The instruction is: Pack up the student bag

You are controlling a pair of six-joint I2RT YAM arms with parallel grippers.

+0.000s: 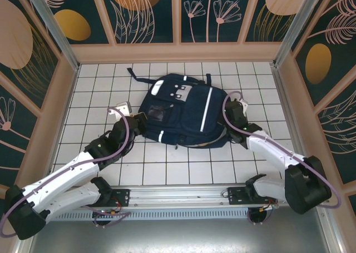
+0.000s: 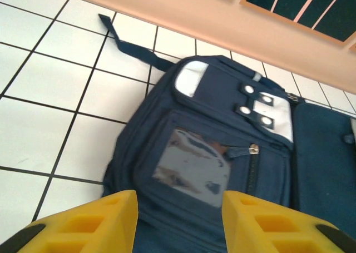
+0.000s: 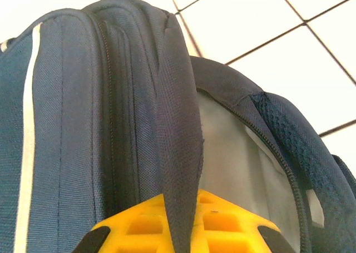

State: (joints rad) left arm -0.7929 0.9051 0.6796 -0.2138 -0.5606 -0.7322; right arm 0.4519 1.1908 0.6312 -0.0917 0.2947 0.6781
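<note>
The student bag point(image 1: 181, 111), navy with a white stripe, lies flat in the middle of the tiled floor. My left gripper point(image 1: 139, 120) is at its left edge. In the left wrist view the yellow fingers point(image 2: 89, 225) stand partway apart, with nothing between them and the bag point(image 2: 211, 125) lying flat beyond. My right gripper point(image 1: 232, 107) is at the bag's right edge. It point(image 3: 186, 225) is shut on a navy webbing strap point(image 3: 178, 125). Beside the strap a zip gapes and shows light grey lining point(image 3: 233, 169).
White tiled floor point(image 1: 105, 86) surrounds the bag, boxed in by tan walls point(image 1: 178, 51) on three sides. A loose dark strap point(image 1: 138, 75) trails from the bag's top left. The metal rail point(image 1: 178, 197) with the arm bases runs along the near edge.
</note>
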